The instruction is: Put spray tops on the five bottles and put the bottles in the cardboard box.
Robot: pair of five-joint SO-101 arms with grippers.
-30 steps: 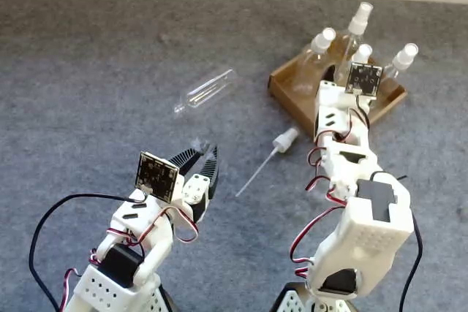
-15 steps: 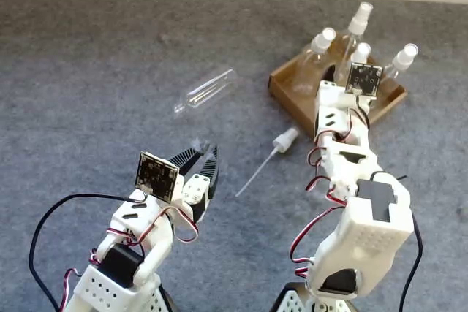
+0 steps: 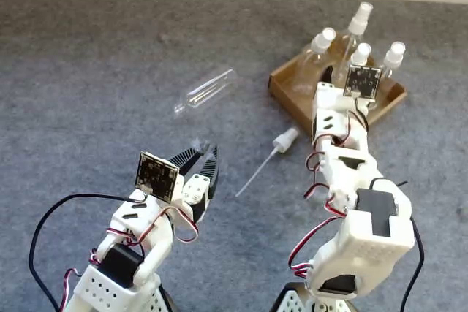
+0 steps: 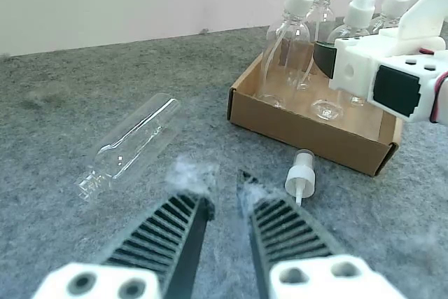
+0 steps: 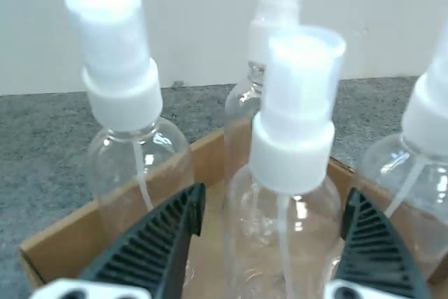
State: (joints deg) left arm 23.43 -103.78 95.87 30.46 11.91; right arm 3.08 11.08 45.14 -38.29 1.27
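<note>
bottle shifted left, right gripper spread

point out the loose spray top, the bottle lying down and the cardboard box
loose spray top (image 3: pixel 285 139), high view, white head
lying bottle (image 3: pixel 208 90), high view, middle of body
cardboard box (image 4: pixel 308 129), left wrist view, front wall

standing upright in the cardboard box, wearing white spray tops: four clear bottles. lying sideways and uncapped on the tabletop, left of the box: a fifth bottle. lying between them: one loose spray top.
</note>
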